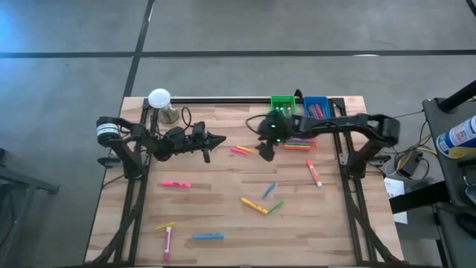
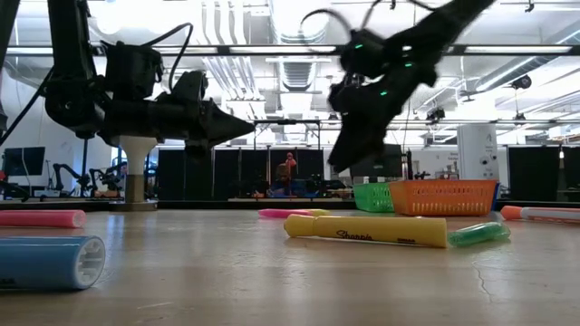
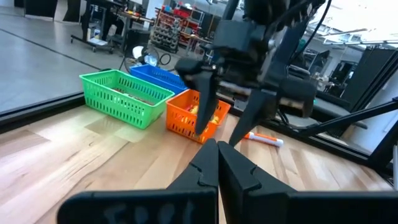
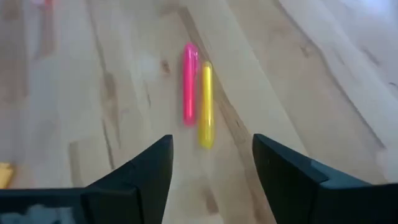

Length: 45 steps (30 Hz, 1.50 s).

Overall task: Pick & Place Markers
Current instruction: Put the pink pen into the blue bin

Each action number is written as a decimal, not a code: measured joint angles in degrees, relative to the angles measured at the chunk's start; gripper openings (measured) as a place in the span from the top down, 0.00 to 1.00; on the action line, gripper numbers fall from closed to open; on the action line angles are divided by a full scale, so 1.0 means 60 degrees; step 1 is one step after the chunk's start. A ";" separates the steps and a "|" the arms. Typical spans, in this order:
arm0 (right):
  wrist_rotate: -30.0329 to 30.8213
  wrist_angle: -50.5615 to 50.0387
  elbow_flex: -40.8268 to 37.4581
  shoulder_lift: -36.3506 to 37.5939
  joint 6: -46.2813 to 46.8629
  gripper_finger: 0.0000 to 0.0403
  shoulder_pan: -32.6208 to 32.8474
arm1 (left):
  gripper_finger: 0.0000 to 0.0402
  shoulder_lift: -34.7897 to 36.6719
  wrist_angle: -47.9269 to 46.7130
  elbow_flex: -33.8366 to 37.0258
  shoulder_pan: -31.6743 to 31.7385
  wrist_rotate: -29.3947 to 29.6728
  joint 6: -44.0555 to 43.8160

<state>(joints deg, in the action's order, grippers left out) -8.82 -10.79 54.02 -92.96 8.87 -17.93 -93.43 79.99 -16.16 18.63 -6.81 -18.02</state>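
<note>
Above, the right gripper [image 1: 266, 151] hangs clear of the table [image 1: 223, 201], fingers half open and empty. Just ahead of its fingertips [image 4: 155, 163] lie a pink marker [image 4: 189, 81] and a yellow marker [image 4: 206, 102], side by side and touching. Behind it stand the green bin [image 1: 282, 103], blue bin [image 1: 315, 106] and orange bin [image 3: 194, 116]. Other markers lie scattered nearer the table's front edge. The left gripper [image 1: 221, 140], fingers pressed together and empty, waits level, pointing toward the right one.
</note>
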 joint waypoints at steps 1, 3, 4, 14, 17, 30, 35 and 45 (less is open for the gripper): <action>-0.0003 -0.0283 0.0379 -0.0353 -0.0095 0.47 0.0005 | 1.00 0.0000 -0.0005 0.0000 0.0000 0.0002 0.0000; -0.0006 -0.1105 0.1278 -0.1029 -0.0280 0.48 0.0009 | 1.00 0.0000 0.0005 0.0000 0.0000 0.0000 0.0000; -0.0009 -0.1504 0.1733 -0.1392 -0.0370 0.49 0.0011 | 1.00 0.0000 0.0001 0.0000 0.0000 0.0004 0.0000; -0.0022 -0.3474 0.4730 -0.3704 -0.0919 0.56 0.0565 | 1.00 0.0004 -0.0160 0.0020 0.0000 0.0006 0.0018; 0.0099 -0.3403 0.4869 -0.3842 -0.0741 0.57 0.0847 | 1.00 0.0004 -0.0164 0.0077 0.0004 0.0008 0.0152; 0.1276 -0.3232 0.4903 -0.4426 -0.0400 0.64 0.1078 | 1.00 0.0517 -0.0159 0.0722 0.0522 0.0011 -0.0010; 0.1346 -0.3085 0.4896 -0.4603 -0.0273 0.65 0.1089 | 1.00 0.0984 -0.0149 0.1174 0.0753 0.0008 -0.0018; 0.1529 -0.3038 0.4910 -0.4869 -0.0076 0.75 0.1133 | 1.00 0.1395 -0.0138 0.1420 0.0769 0.0010 0.0066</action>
<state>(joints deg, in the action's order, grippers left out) 0.35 -29.02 83.48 -122.17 8.41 -11.13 -85.06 79.16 -7.64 23.24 -6.75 -17.63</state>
